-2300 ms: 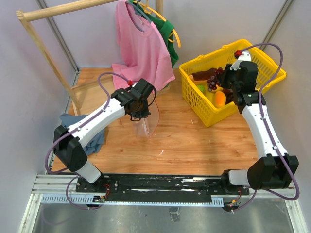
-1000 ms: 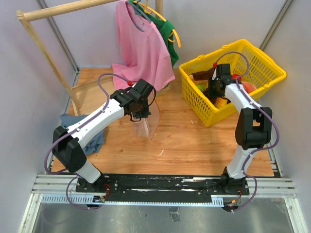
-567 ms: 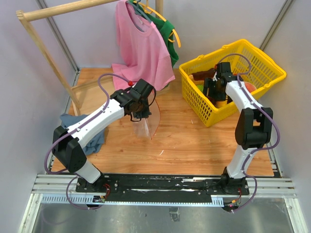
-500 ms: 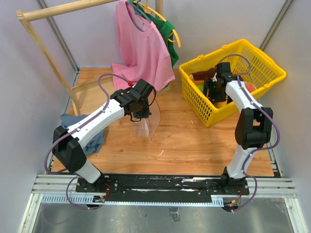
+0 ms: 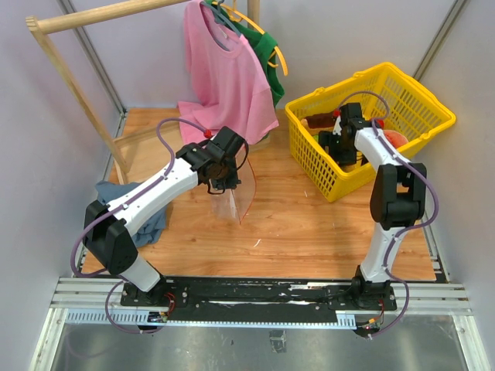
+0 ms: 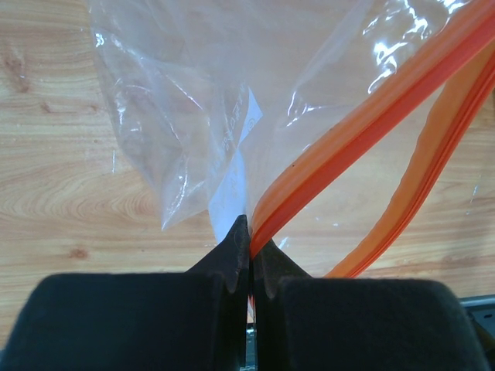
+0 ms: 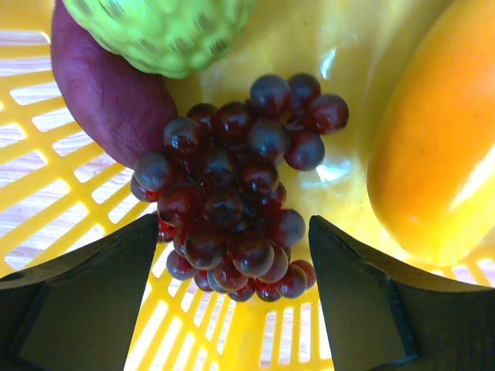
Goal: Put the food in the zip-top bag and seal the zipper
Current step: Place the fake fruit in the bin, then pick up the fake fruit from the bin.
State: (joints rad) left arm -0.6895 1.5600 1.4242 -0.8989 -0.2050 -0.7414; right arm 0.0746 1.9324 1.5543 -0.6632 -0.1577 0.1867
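Far left, a blue-grey cloth (image 5: 155,220) lies crumpled on the wooden table (image 5: 278,224) beside the left arm. Further in, the left gripper (image 5: 223,184) is clamped tight, its 2 fingers pressed together on the edge of the zip-top bag (image 5: 236,197), right where the zipper (image 6: 371,124) begins. In the wrist view the left gripper (image 6: 249,232) pinches that clear, crinkly bag (image 6: 193,100), and the zipper's 2 orange tracks run apart from each other, so the mouth stands unsealed. Whether the bag's lower end touches the wood, I cannot tell. Behind it a pink shirt (image 5: 224,77) hangs from the rack. Over to the right, the yellow basket (image 5: 317,162) holds the food, and the right gripper (image 5: 344,147) is down inside it. From its wrist, the right gripper (image 7: 232,224) is spread wide, 1 finger on either side of the dark purple grapes (image 7: 255,139), gripping nothing. A dark red piece (image 7: 100,93) touches the bunch, with a green fruit and an orange-yellow fruit (image 7: 433,154) just beside it.
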